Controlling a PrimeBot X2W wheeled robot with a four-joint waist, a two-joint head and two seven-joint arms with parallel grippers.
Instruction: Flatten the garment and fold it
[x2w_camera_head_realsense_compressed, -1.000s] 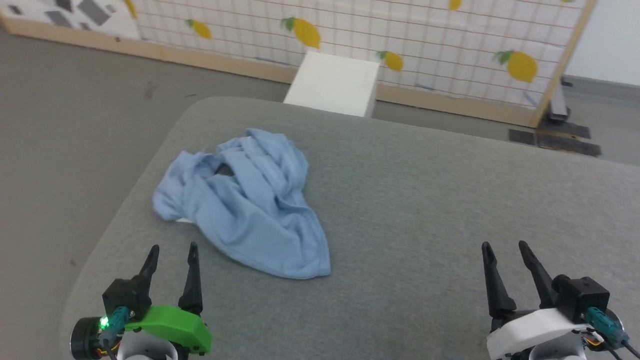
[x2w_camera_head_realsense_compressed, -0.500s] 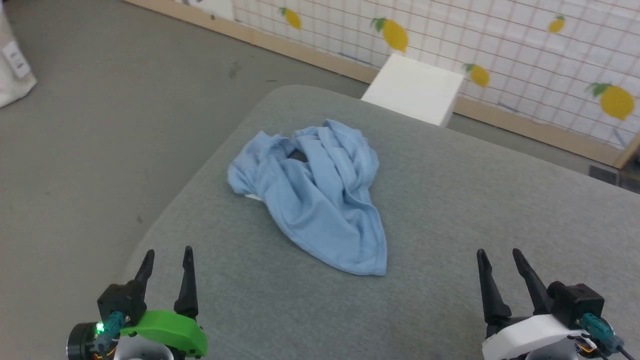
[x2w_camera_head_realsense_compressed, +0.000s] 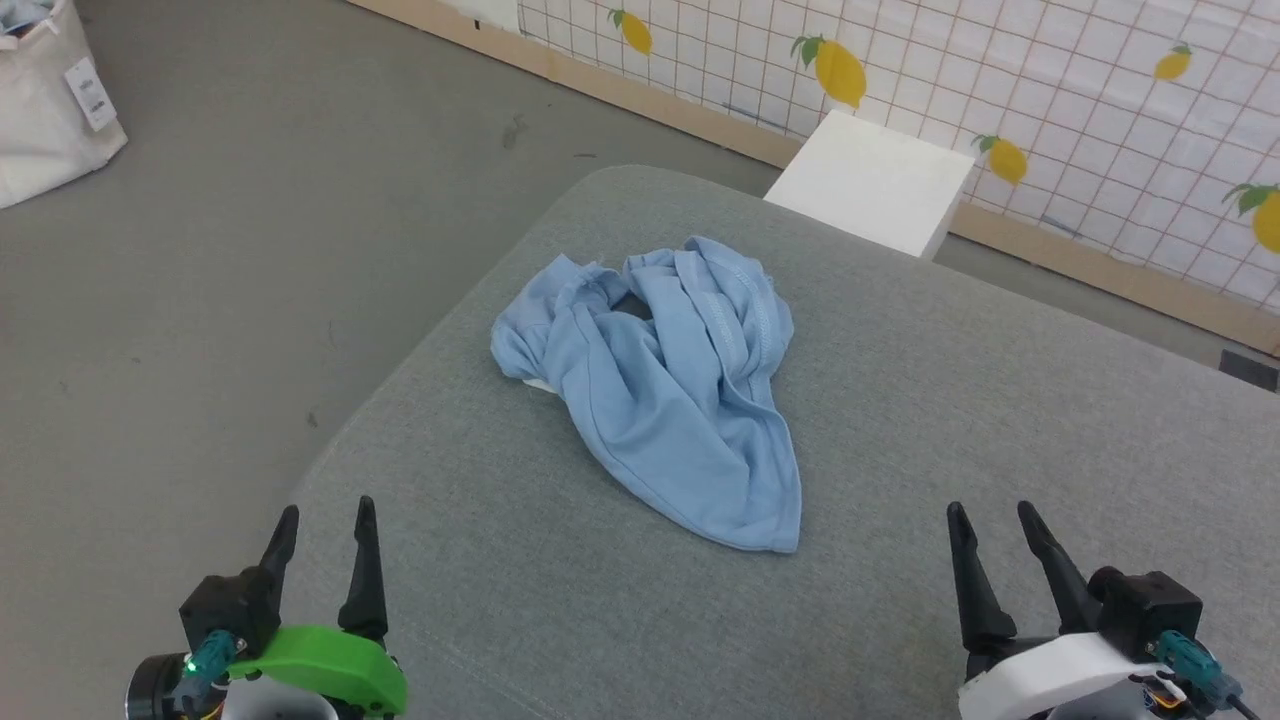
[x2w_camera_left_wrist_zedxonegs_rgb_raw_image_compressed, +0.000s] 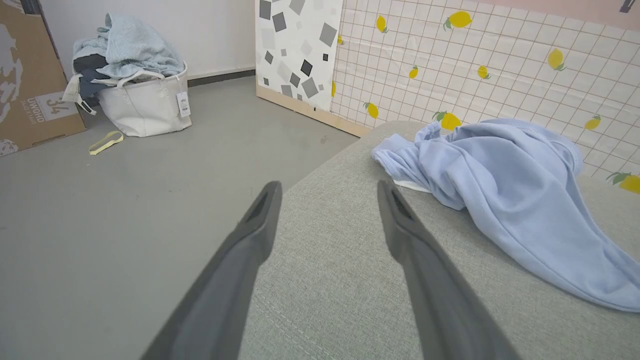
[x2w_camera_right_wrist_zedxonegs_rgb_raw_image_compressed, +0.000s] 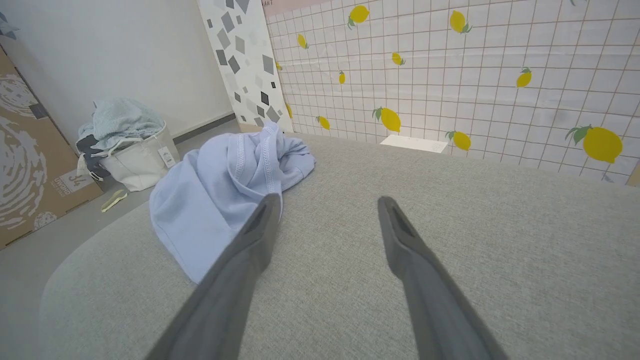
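**A:** What has changed in the last second?

**B:** Only the robot's look. The left gripper (x2w_camera_head_realsense_compressed: 327, 507) and the right gripper (x2w_camera_head_realsense_compressed: 990, 507) sit in the same bottom corners of the head view as before. Both have their fingers spread wide with nothing between them. The whole picture has swung, so the camera turned and the cloth did not. A white bag (x2w_camera_head_realsense_compressed: 50, 110) on the floor has come in at the upper left.

**A:** And the garment?

**B:** The garment (x2w_camera_head_realsense_compressed: 680, 400) keeps the same crumpled shape, now nearer the middle of the view. It lies bunched on the grey mattress (x2w_camera_head_realsense_compressed: 1000, 380), towards the far left corner and close to the left edge. Beyond that corner a white box (x2w_camera_head_realsense_compressed: 870, 180) stands on the floor.

**A:** Where is it relative to the grippers?

**B:** It is ahead of and between them, touching neither. Its near tip comes down roughly level with the fingertips. It lies off to the right in the left wrist view and off to the left in the right wrist view.

**A:** So what does that mean for the task?

**B:** I'd judge nothing is flattened yet. The robot seems to be squaring up to the heap before reaching.
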